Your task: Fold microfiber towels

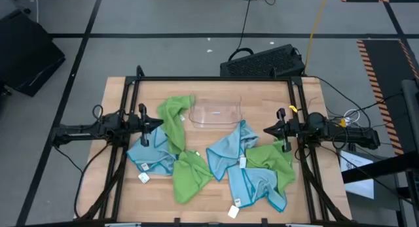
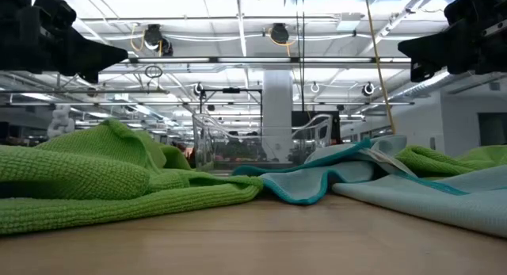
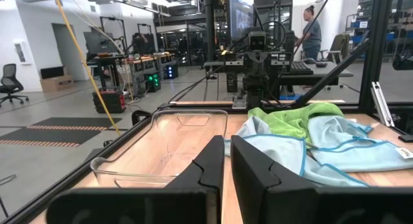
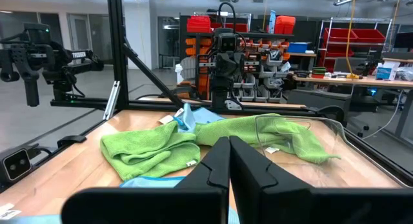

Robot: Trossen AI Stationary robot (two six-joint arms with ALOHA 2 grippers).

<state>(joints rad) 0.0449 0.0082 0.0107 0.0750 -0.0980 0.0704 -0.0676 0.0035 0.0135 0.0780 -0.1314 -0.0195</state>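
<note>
The bench (image 1: 124, 201) held crumpled green and blue microfiber towels (image 1: 216, 158) overlapping mid-bench, toward its front edge. Left gripper (image 1: 160, 122) and right gripper (image 1: 266, 131) hovered closed, empty. Overlapping cloths could probably snag together when lifted.

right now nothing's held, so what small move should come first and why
Probably open the left gripper and lower it onto the green towel just beside it. Both grippers hover shut and empty above the table, the right gripper by the blue towel, and all towels lie crumpled and overlapping, none folded yet.
</note>
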